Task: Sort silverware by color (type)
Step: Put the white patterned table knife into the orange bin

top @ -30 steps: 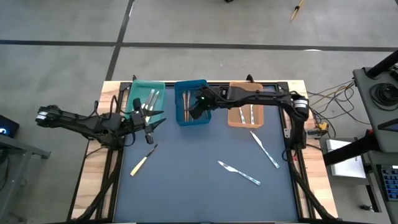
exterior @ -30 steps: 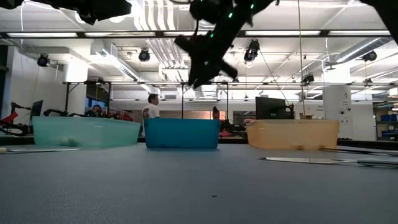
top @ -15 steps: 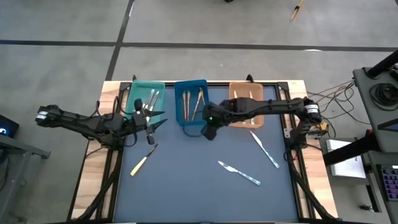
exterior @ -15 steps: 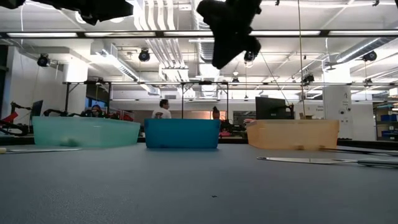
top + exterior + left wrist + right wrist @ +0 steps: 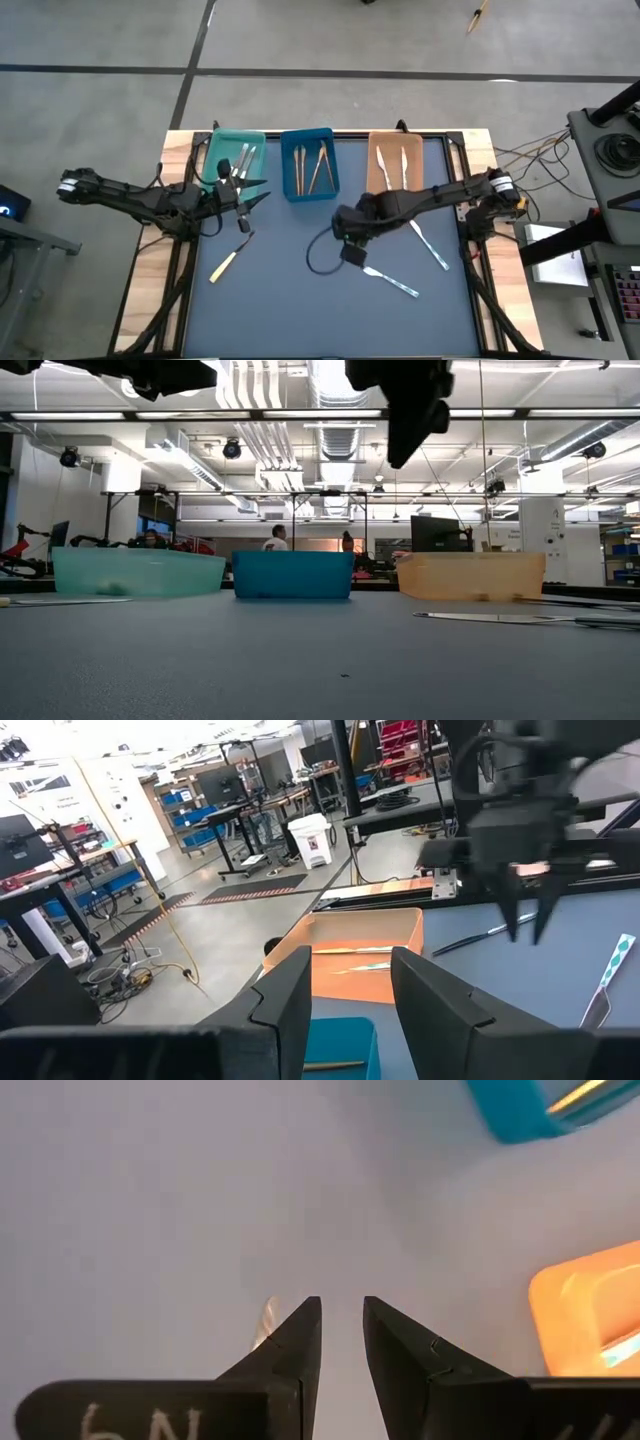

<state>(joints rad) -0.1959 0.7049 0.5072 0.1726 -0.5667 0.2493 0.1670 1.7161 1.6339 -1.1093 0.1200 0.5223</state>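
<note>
Knife tip hidden beneath right tool (image 5: 354, 258), fingers apart.

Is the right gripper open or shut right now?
Open and empty: the right gripper shows a clear gap between its fingers, hovering above the table.

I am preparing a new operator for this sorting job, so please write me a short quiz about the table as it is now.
1. True or false: the blue tray is empty.
2. How many pieces of silverware lie loose on the mat, outside the trays?
3. Which gripper hovers nearest the pale-blue-handled knife? A: left gripper. B: right gripper.

Key: 1 false, it holds wooden pieces; 2 three; 3 B.
</note>
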